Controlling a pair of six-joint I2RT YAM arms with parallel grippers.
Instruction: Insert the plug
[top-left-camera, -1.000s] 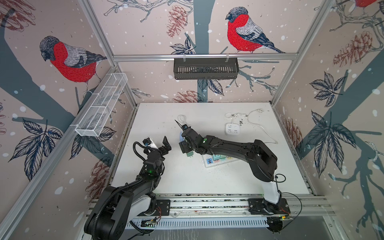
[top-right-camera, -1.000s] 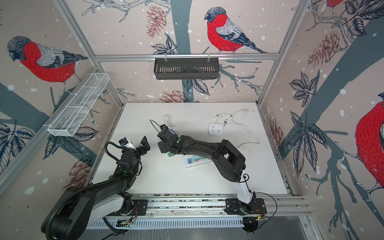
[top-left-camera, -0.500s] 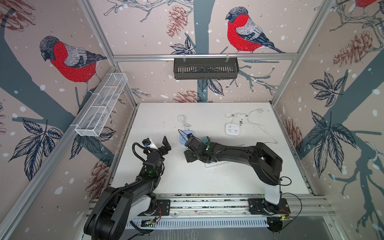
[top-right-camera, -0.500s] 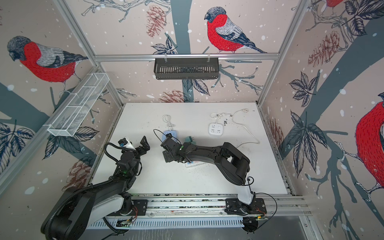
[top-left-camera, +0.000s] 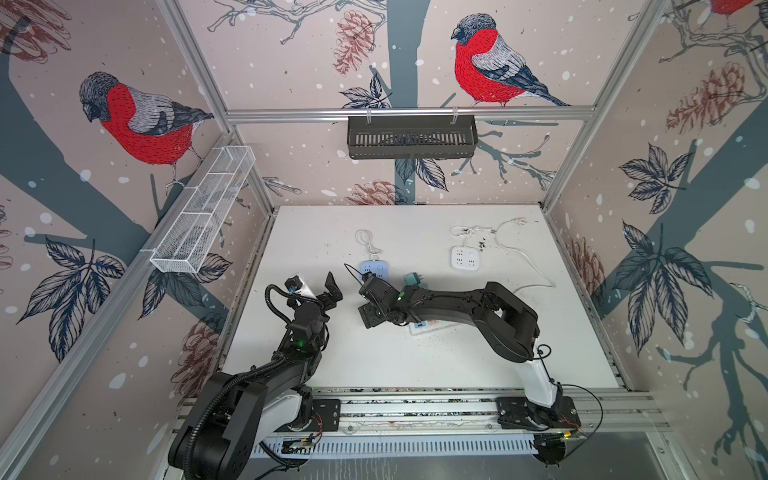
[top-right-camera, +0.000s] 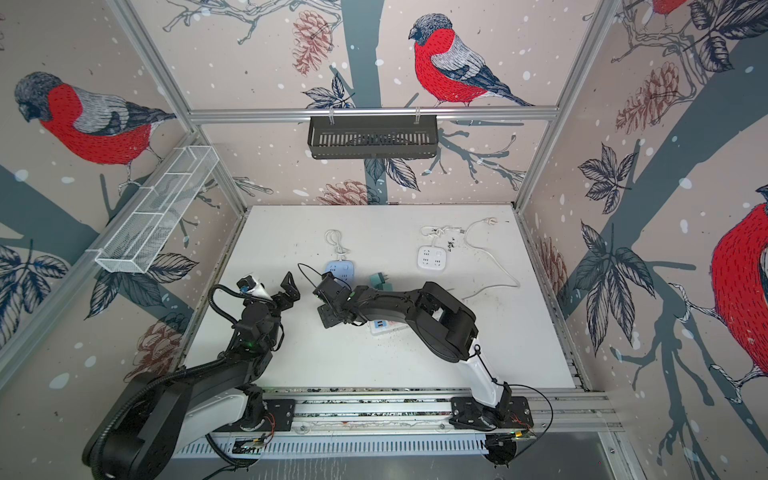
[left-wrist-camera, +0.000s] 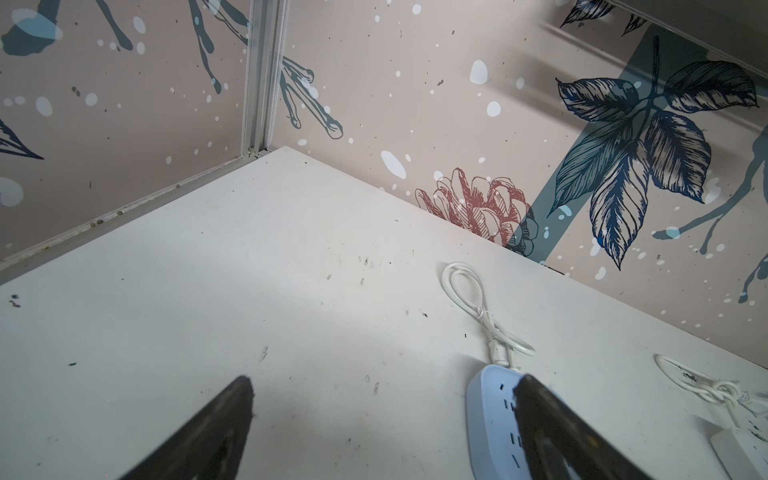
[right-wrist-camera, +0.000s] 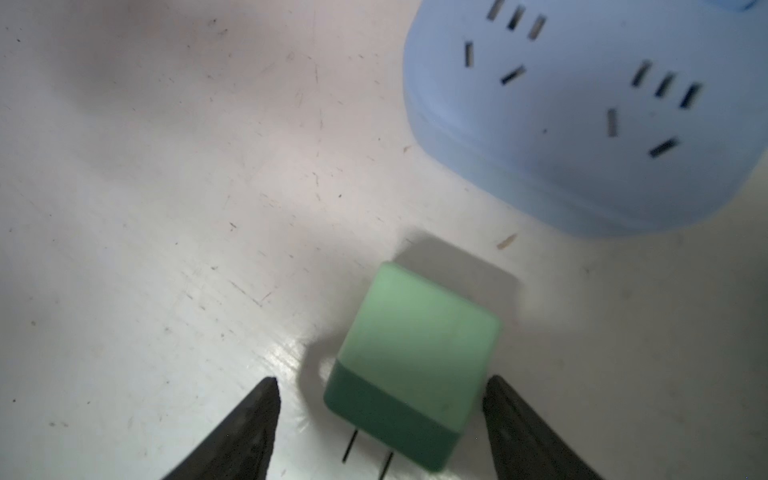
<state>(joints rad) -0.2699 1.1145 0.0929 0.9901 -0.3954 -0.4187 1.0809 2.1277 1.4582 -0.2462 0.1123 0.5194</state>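
Observation:
A green plug (top-left-camera: 412, 279) (top-right-camera: 380, 281) lies on its side on the white table (top-left-camera: 415, 365), just in front of a pale blue power strip (top-left-camera: 372, 269) (top-right-camera: 340, 268). In the right wrist view the plug (right-wrist-camera: 415, 353) sits between the fingertips of my open right gripper (right-wrist-camera: 380, 378). Its prongs face the camera, a gap shows on one side, and the blue strip (right-wrist-camera: 582, 124) lies beyond. In both top views my right arm (top-left-camera: 436, 299) hides those fingers. My left gripper (top-left-camera: 332, 290) (left-wrist-camera: 384, 377) hangs open and empty, left of the strip.
A white square power strip (top-left-camera: 464, 256) with a loose cable lies at the back right. Another white strip (top-left-camera: 428, 327) is partly under the right forearm. A black basket (top-left-camera: 411, 139) hangs on the back wall and a wire basket (top-left-camera: 203, 212) on the left wall.
The right wrist has turned and come down toward the front, uncovering the blue strip. Another green plug, under the wrist a second ago, now lies in the open right of the strip. The left arm is still.

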